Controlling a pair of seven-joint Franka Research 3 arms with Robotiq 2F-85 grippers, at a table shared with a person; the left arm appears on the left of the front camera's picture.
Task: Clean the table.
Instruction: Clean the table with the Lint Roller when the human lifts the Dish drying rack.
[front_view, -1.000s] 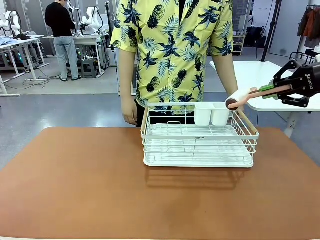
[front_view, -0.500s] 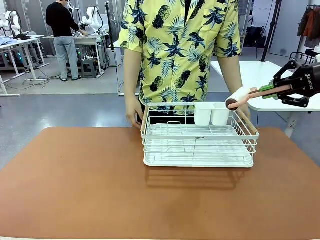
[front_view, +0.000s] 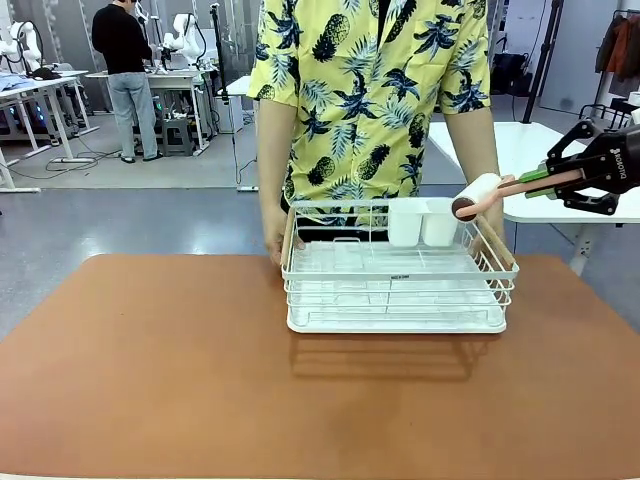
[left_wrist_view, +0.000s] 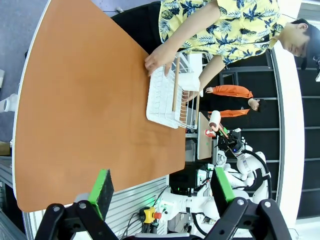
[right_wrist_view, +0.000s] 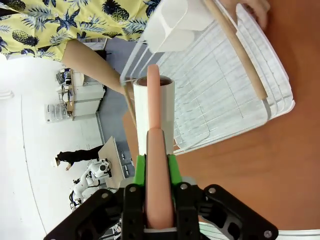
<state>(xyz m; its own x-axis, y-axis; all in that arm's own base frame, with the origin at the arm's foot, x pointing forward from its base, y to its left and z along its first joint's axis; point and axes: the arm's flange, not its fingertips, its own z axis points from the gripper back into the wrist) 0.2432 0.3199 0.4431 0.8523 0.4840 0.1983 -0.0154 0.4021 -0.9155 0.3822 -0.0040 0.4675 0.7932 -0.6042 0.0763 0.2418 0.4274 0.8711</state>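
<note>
Reddish-brown, leather-like table (front_view: 150, 380) with rounded corners is spreading across the front view, most of its top lying bare. At its far edge a person in a yellow pineapple-print shirt (front_view: 370, 90) is leaning in, one hand (front_view: 275, 238) gripping an end of the white wire dish rack (front_view: 395, 290), which is sitting on the far middle of the table. The other hand is on the opposite end.

Now the right gripper (front_view: 540, 180): it is hovering off the far right corner, jaws clenched on the pink handle of a white lint roller (front_view: 478, 195). The roller's long axis is pointing towards the rack, level with its rim. The table is lying below and to the left of those jaws, so this arm looks nearer the job. The rack is blocking the way.

The left gripper (left_wrist_view: 162, 189) is hanging high over the near edge, green pads spread wide, grasping nothing.
</note>
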